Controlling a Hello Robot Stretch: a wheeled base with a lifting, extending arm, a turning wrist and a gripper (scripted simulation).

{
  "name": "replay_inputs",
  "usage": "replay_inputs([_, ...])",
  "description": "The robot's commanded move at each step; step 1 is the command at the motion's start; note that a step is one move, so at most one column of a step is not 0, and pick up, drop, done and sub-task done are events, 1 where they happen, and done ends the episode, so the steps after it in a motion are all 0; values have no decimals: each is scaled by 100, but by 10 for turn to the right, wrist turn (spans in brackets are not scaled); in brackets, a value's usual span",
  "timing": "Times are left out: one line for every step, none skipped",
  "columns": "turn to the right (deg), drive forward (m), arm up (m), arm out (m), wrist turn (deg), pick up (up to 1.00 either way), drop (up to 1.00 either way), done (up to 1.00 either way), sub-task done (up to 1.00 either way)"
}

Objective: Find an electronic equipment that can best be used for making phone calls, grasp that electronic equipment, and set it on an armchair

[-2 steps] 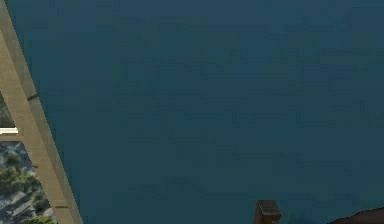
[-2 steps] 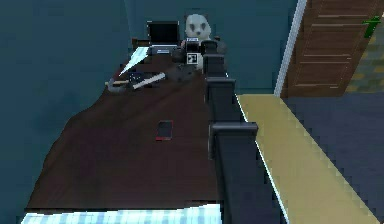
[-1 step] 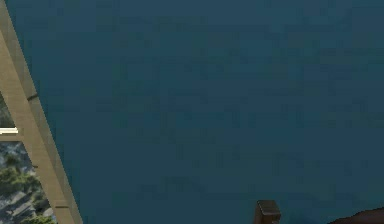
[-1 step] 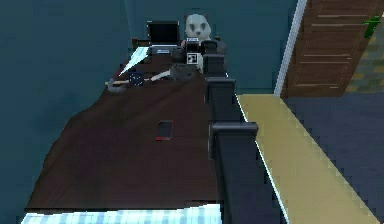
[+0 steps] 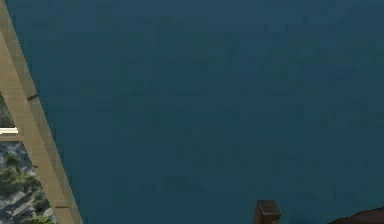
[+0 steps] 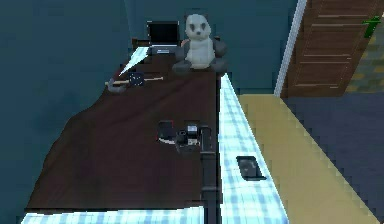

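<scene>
Dark phone point(image 6: 250, 168) lying flat on the checked sheet point(image 6: 235, 115), just right of the arm point(image 6: 210, 178), gripper point(image 6: 172, 136) showing against the brown blanket point(image 6: 110, 150), its hold impossible to tell, panda point(image 6: 198, 45) sitting beyond.

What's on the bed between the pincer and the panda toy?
Only bare brown blanket lies between the pincer and the panda toy, as the arm side view shows.
</scene>
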Motion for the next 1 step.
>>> replay_inputs([0,0,0,0,0,100,0,0,0])
